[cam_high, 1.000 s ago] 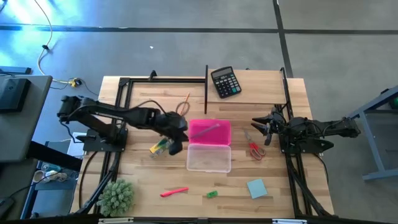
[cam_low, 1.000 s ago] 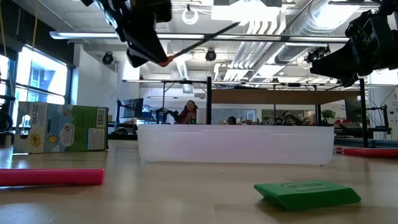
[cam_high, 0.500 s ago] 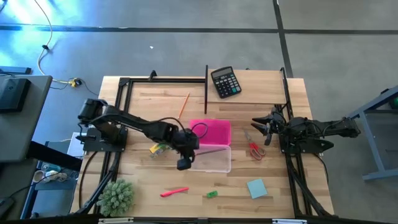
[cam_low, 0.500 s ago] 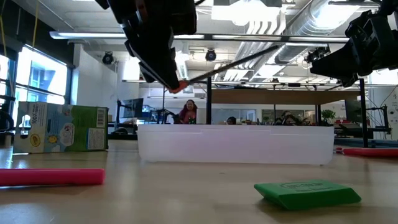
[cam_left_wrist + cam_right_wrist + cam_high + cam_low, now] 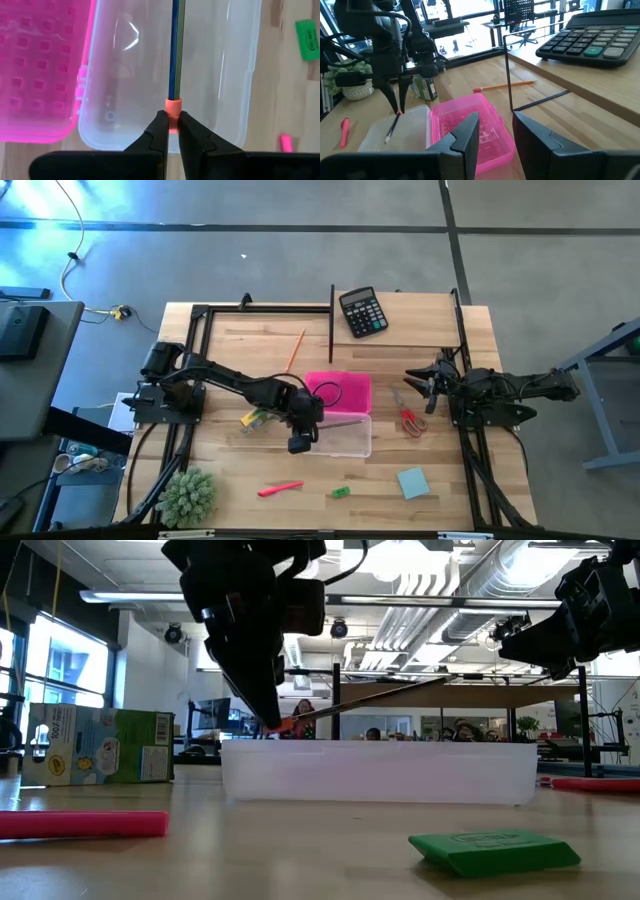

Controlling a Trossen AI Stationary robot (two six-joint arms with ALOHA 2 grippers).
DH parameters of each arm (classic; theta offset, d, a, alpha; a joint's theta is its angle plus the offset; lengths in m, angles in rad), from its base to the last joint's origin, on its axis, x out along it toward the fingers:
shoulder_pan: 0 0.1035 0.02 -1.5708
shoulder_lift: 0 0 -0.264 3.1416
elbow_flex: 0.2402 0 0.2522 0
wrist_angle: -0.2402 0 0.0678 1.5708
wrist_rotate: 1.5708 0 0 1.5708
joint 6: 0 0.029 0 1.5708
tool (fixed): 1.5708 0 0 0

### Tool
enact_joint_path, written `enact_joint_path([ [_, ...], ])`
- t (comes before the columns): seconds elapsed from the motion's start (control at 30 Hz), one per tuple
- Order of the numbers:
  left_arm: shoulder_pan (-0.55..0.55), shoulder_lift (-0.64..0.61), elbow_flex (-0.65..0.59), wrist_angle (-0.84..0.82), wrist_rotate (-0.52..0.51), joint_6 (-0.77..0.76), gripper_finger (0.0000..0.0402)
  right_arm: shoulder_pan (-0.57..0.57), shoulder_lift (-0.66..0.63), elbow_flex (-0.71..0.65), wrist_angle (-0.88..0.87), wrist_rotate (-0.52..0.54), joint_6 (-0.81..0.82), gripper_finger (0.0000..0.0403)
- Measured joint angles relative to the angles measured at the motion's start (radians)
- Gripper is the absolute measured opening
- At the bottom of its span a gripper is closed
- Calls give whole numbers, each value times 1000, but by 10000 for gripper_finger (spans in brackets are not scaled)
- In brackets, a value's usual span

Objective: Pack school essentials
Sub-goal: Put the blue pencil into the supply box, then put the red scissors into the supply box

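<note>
The dark blue pencil (image 5: 176, 47) is in the left pincer (image 5: 171, 131), which is clenched on the pink eraser end. The pencil hangs over the clear half of the pencil box (image 5: 340, 435), with its point reaching out toward 3 o'clock. From table height the eraser end sits just above the box wall and the far end points a bit up. So the pencil is not down in the box yet, I think.

This step looks like putting the first pencil in the box. Next, the pincer should open and let the pencil drop into the box. The pencil must line up with the long way of the box, or an end could catch on the wall.

The pink lid (image 5: 345, 390) lies open at 12 o'clock from the clear half. The orange pencil (image 5: 296, 349) lies on the table (image 5: 440, 315) at about 11 o'clock from the box. The crayon box (image 5: 257, 418) is at 9 o'clock, near the left arm. The red scissors (image 5: 410, 414) are at 3 o'clock. The pink marker (image 5: 279, 489), the tiny green piece (image 5: 342, 492) and the blue notepad (image 5: 412, 482) wait along the 6 o'clock side.

The right pincer (image 5: 496, 131) is released and holds nothing. It waits above the scissors.
</note>
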Motion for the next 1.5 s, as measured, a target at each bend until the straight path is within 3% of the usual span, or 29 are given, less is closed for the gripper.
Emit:
enact_joint_path([
  [0.3, 23, 0, 0, -14, 7, 7, 23, 0, 0, 0, 0, 0, 0, 108],
  [0.67, 34, 0, 0, -34, 3, 39, 84, 0, 0, 0, 0, 1, 0, 108],
  [1.17, 67, -15, 2, -40, -10, 70, 124, 0, 0, 0, 0, 1, 0, 108],
  [1.5, 94, -28, 135, -238, -12, 151, 131, 0, 0, 0, 4, 1, 0, 108],
])
